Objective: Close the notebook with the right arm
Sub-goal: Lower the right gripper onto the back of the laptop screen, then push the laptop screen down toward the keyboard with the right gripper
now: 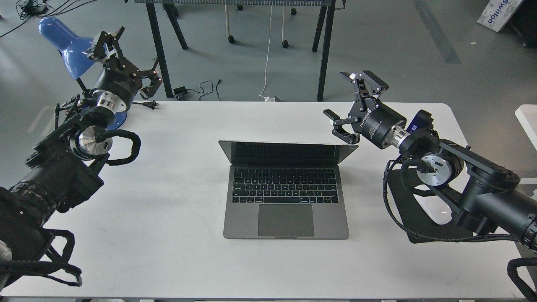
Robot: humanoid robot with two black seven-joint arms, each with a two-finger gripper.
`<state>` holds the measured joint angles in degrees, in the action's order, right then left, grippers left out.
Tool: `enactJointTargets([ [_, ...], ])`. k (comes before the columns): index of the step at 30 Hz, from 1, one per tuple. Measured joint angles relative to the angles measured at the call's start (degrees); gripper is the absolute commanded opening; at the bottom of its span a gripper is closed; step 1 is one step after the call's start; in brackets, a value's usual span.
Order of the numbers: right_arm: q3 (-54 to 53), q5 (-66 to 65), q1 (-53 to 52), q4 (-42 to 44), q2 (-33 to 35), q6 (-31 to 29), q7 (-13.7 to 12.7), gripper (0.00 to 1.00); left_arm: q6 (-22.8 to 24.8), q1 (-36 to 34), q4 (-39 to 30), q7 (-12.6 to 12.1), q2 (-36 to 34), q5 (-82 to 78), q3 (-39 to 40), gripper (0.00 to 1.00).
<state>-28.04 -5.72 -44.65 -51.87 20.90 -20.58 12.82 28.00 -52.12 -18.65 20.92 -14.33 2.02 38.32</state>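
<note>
A cardboard box (pixel 501 12) reads "swilloo".

The notebook (pixel 286 191) lies open at the middle of the white table (pixel 168 235), screen tilted back. The right gripper (pixel 350 102) is spread wide just right of the screen's top corner, one finger touching it; the left gripper (pixel 130 54) hangs splayed near the blue lamp (pixel 63 40).

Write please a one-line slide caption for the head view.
Open notebook on the white table, right arm's gripper open-fingered beside its screen, touching the top corner.
</note>
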Motion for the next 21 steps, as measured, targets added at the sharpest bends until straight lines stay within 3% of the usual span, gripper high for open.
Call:
enactJointTargets([
  [21, 3.0, -3.9, 4.2, -1.5, 0.5, -0.3, 0.1, 1.0, 0.0, 0.0, 0.0, 0.0, 0.0, 0.0, 0.0, 1.0],
])
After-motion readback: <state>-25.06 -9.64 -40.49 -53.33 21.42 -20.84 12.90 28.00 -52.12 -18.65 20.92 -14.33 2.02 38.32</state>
